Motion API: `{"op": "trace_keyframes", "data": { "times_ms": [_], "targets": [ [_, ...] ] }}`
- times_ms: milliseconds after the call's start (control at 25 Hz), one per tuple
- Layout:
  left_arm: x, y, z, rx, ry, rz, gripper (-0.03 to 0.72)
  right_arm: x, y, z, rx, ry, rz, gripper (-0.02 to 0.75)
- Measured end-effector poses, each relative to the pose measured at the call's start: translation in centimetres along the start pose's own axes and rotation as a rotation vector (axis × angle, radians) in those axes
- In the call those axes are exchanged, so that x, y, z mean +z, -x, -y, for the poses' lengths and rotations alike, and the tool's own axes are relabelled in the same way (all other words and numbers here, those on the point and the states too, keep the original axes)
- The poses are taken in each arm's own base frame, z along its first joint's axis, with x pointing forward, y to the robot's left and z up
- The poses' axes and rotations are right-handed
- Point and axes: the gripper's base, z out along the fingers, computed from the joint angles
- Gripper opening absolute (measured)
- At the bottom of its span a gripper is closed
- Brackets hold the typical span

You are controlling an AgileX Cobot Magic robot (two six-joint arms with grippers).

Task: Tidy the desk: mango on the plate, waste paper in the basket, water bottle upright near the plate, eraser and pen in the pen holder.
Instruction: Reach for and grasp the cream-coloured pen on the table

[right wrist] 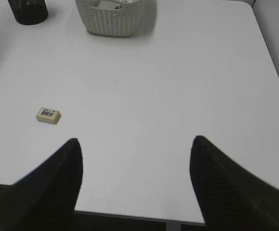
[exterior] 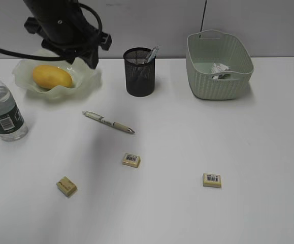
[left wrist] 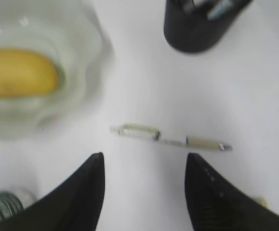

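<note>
While the mango (exterior: pixel 52 76) lies on the plate (exterior: pixel 88 79) at the desk's (exterior: pixel 187 152) back-left, the pen (left wrist: pixel 170 137) lies crosswise just ahead of the open, empty left gripper (left wrist: pixel 144 185), its long axis spanning the jaws, far from the open right gripper (right wrist: pixel 134 180).

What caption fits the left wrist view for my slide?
Open left tool hovers above the pen, between the plate holding the mango and the pen holder.
</note>
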Motion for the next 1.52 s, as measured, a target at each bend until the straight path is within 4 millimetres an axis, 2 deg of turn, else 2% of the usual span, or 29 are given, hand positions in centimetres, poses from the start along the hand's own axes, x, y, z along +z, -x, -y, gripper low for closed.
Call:
{"op": "trace_keyframes", "data": {
  "times_ms": [160, 280, 440, 640, 840, 960, 1120, 1160, 1320, 1520],
  "targets": [
    [-0.7, -2.2, 0.5, -0.009, -0.065, -0.240, 0.382, 0.0, 0.0, 0.0, 0.000, 0.000, 0.000, 0.549],
    [-1.6, -2.5, 0.6, 0.000, -0.087, -0.270, 0.375, 0.0, 0.0, 0.0, 0.001, 0.001, 0.000, 0.549],
    [-5.4, -2.4, 0.9, -0.013, -0.161, -0.198, 0.359, 0.0, 0.0, 0.0, 0.003, 0.005, 0.000, 0.549],
    [-11.3, -3.1, 1.7, 0.029, -0.209, -0.069, 0.345, 0.0, 0.0, -0.1, 0.005, 0.008, 0.000, 0.550],
    [-16.1, -6.0, 3.4, 0.115, -0.273, 0.004, 0.331, 0.0, 0.0, -0.1, 0.005, 0.009, 0.000, 0.550],
    [-17.5, -8.6, 4.3, 0.154, -0.312, 0.020, 0.311, 0.0, 0.0, -0.1, 0.005, 0.009, 0.000, 0.550],
    [-18.1, -12.2, 4.5, 0.160, -0.362, 0.079, 0.290, 0.0, 0.0, -0.1, 0.005, 0.009, 0.000, 0.549],
    [-17.6, -13.2, 4.3, 0.160, -0.362, 0.072, 0.288, 0.0, 0.0, -0.1, 0.005, 0.009, 0.000, 0.549],
    [-16.5, -17.3, 2.9, 0.164, -0.347, 0.034, 0.282, 0.0, 0.0, -0.1, 0.005, 0.009, 0.000, 0.549],
    [-16.9, -21.9, 0.3, 0.173, -0.327, 0.064, 0.281, 0.0, 0.0, -0.1, 0.005, 0.009, 0.000, 0.549]
  ]
}}
